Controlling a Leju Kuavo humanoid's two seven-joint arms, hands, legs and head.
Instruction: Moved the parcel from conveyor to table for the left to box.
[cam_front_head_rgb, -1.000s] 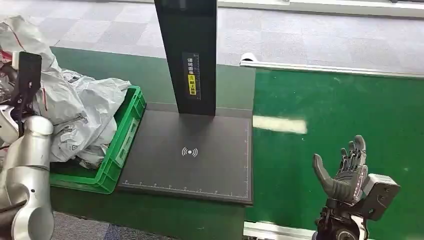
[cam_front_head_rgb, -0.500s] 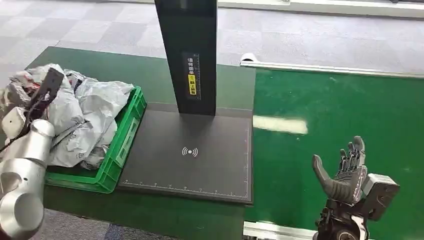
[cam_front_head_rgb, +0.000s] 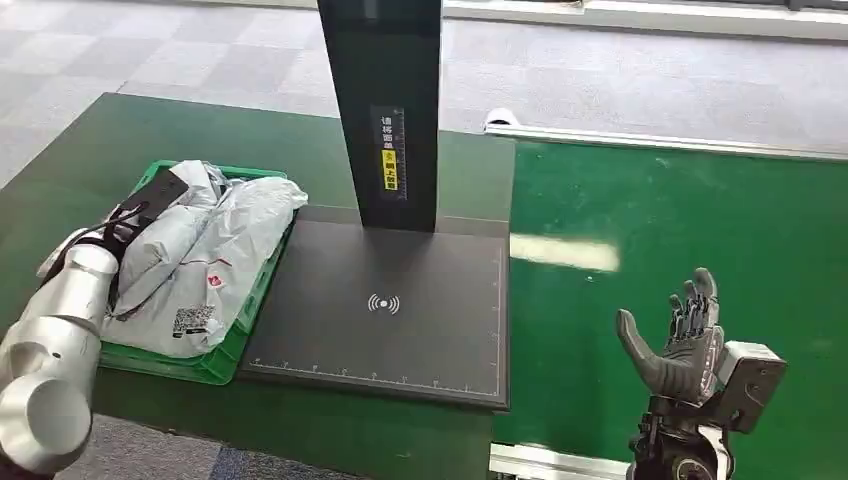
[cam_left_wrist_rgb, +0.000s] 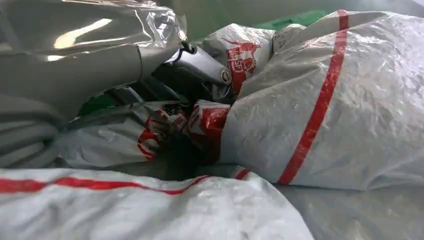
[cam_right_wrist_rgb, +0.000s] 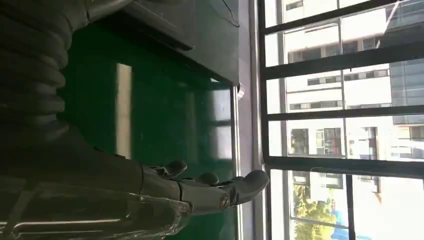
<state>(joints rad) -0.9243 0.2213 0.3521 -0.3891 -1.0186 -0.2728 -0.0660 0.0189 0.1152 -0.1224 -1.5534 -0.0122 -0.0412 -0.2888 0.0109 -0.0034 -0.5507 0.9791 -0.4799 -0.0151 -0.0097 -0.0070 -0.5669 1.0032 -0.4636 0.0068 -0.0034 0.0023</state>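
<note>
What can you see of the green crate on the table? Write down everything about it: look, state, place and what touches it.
The green crate looks like a shallow moulded plastic bin with a ribbed rim and a pale label on the side facing the scanner. It sits flat on the dark green table, its side close against the black scanner pad. It is heaped above the rim with grey plastic mail bags with red marks. The robot's left arm reaches over the bags.

A green crate (cam_front_head_rgb: 262, 268) is set on the worktop's (cam_front_head_rgb: 130, 130) left part, touching a black scanner pad (cam_front_head_rgb: 400, 340) at its right edge.
</note>
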